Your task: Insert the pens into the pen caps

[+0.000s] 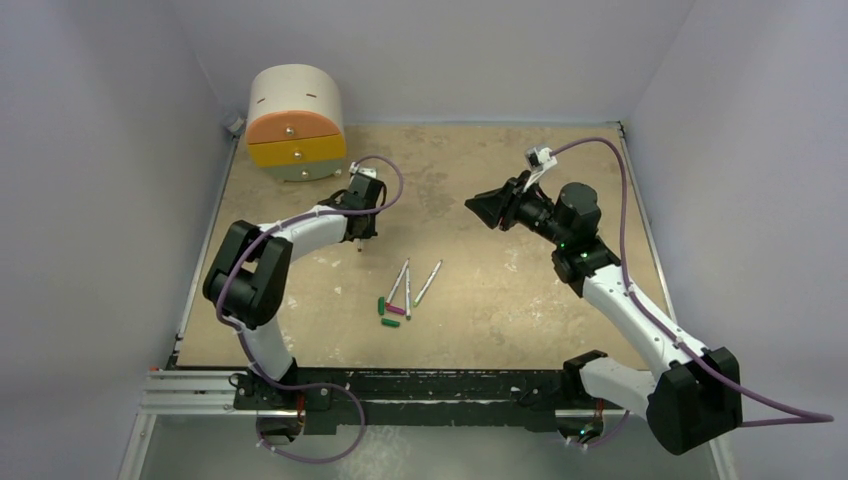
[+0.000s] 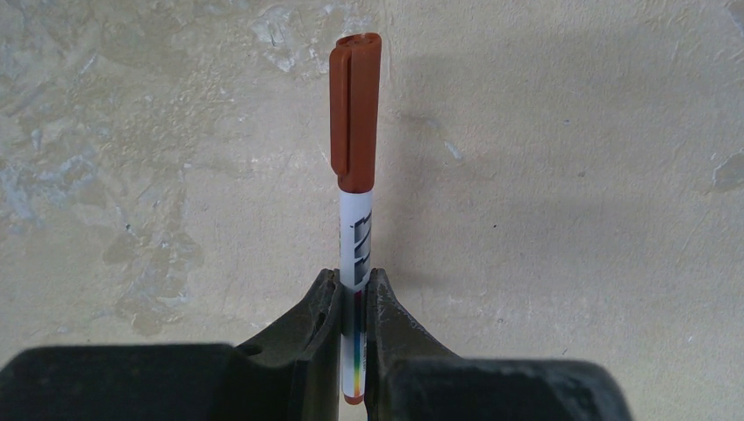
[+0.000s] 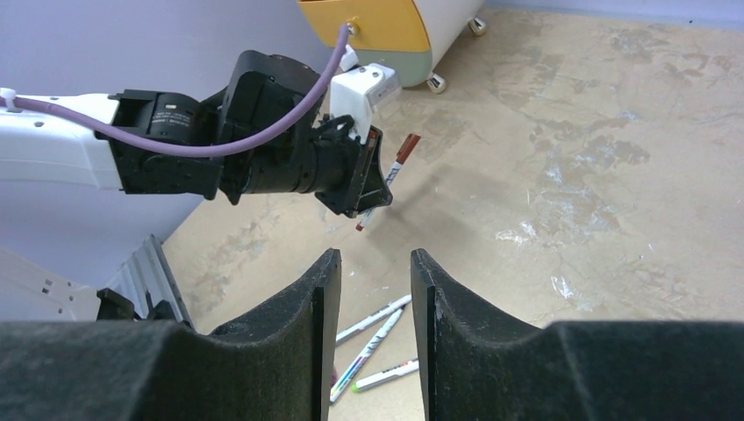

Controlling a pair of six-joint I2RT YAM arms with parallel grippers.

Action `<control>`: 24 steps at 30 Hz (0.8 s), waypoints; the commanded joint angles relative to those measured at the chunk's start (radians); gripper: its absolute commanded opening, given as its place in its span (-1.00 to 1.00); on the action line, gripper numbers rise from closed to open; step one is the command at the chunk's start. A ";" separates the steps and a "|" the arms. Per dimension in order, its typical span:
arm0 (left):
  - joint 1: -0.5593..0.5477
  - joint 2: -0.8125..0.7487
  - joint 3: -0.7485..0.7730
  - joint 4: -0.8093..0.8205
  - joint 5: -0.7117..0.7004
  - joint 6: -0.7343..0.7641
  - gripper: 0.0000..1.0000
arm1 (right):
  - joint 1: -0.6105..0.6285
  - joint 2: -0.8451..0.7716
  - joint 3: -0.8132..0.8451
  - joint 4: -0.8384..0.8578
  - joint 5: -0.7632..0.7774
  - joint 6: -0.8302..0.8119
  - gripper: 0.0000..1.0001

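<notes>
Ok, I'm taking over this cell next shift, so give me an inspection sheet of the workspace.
Surface: worn, blotchy tan board.
Job's things: capped pen, dark red cap on, in the left gripper; three uncapped pens lie mid-table; two green caps and a magenta cap loose by their near ends.
Clutter: round drawer unit, far left corner.
Grippers: left gripper shut on the capped pen; right gripper open, empty, raised.
Cables: purple cable along each arm, away from the three pens.
Surroundings: plain walls; metal rail at the near edge.
</notes>
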 commanded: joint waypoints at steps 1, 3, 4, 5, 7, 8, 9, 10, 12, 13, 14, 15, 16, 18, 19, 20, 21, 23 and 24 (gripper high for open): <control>0.013 0.030 0.000 0.041 0.032 -0.021 -1.00 | -0.002 -0.001 0.006 0.051 -0.030 -0.016 -0.24; 0.015 0.038 0.000 0.039 0.037 -0.020 -0.99 | -0.002 -0.002 0.006 0.048 -0.029 -0.016 -0.23; 0.014 0.042 0.002 0.035 0.037 -0.018 -0.89 | -0.002 -0.002 0.005 0.048 -0.027 -0.018 -0.23; 0.013 0.046 0.005 0.030 0.034 -0.016 -0.82 | -0.002 -0.002 0.004 0.048 -0.025 -0.018 -0.23; 0.014 0.053 0.010 0.025 0.025 -0.014 -0.75 | -0.002 -0.001 0.003 0.047 -0.024 -0.018 -0.22; 0.013 0.055 0.012 0.022 0.025 -0.013 -0.74 | -0.002 -0.002 0.003 0.047 -0.024 -0.018 -0.23; 0.013 0.056 0.012 0.021 0.025 -0.014 -0.73 | -0.002 -0.002 0.002 0.047 -0.024 -0.017 -0.22; 0.014 0.054 0.013 0.020 0.026 -0.015 -0.70 | -0.002 -0.003 0.002 0.048 -0.023 -0.017 -0.22; 0.014 0.054 0.015 0.018 0.025 -0.016 -0.64 | -0.003 -0.004 0.000 0.048 -0.022 -0.017 -0.22; 0.014 0.053 0.016 0.018 0.025 -0.014 -0.62 | -0.002 -0.003 -0.002 0.047 -0.020 -0.017 -0.22; 0.015 0.051 0.016 0.017 0.024 -0.014 -0.58 | -0.002 -0.004 -0.002 0.047 -0.020 -0.017 -0.21; 0.014 0.049 0.015 0.017 0.023 -0.015 -0.55 | -0.002 -0.004 -0.002 0.047 -0.020 -0.017 -0.20; 0.014 0.047 0.017 0.016 0.022 -0.017 -0.52 | -0.002 -0.004 -0.003 0.047 -0.019 -0.018 -0.20; 0.014 0.042 0.019 0.014 0.022 -0.017 -0.49 | -0.002 -0.001 -0.005 0.049 -0.019 -0.019 -0.19; 0.014 0.037 0.022 0.012 0.019 -0.019 -0.48 | -0.001 0.000 -0.005 0.047 -0.018 -0.022 -0.19; 0.015 0.029 0.023 0.010 0.015 -0.019 -0.48 | -0.002 0.003 -0.004 0.045 -0.009 -0.028 -0.20; 0.014 0.011 0.025 0.010 0.013 -0.021 -0.48 | -0.002 0.008 -0.002 0.041 0.014 -0.033 -0.21; 0.014 -0.032 0.028 0.021 0.020 -0.023 -0.49 | 0.000 0.037 0.017 0.012 0.030 -0.047 -0.22; 0.013 -0.063 0.027 0.030 0.030 -0.023 -0.49 | -0.001 0.053 0.026 -0.008 0.025 -0.056 -0.19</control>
